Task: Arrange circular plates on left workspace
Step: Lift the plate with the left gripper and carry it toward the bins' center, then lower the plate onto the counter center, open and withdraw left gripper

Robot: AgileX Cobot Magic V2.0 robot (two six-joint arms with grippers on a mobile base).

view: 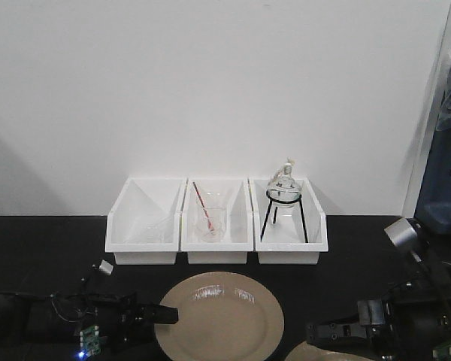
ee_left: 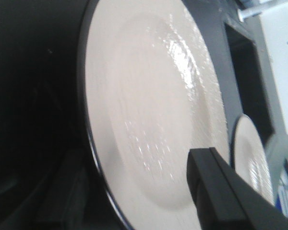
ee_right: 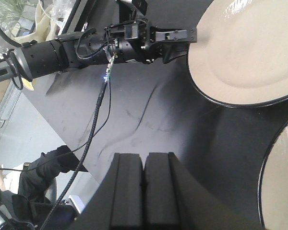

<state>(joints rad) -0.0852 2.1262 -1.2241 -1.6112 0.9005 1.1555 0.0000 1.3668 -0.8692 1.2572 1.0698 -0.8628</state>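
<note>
Right end effector (ee_right: pixel 144 158): fingers pressed together, empty, held high at the front right, by the right plate. The right plate (ee_right: pixel 281 182) lies flat at the front right, only partly in view.

Left end effector (view: pixel 167 314) is at the left rim of the centre plate (view: pixel 219 316), which lies flat at front centre. In the left wrist view one finger (ee_left: pixel 216 187) sits over the plate's top face. The other finger is hidden, so I can't tell whether it's clamped or just straddling the rim.

Handling guess: glossy and rigid, so likely slick, brittle and fairly heavy. Grip the raised rim, one finger above and one below, and carry it low.

Farther back is a row of white bins (view: pixel 216 256) holding a beaker (view: pixel 210 222) and a flask (view: pixel 284 186).
</note>
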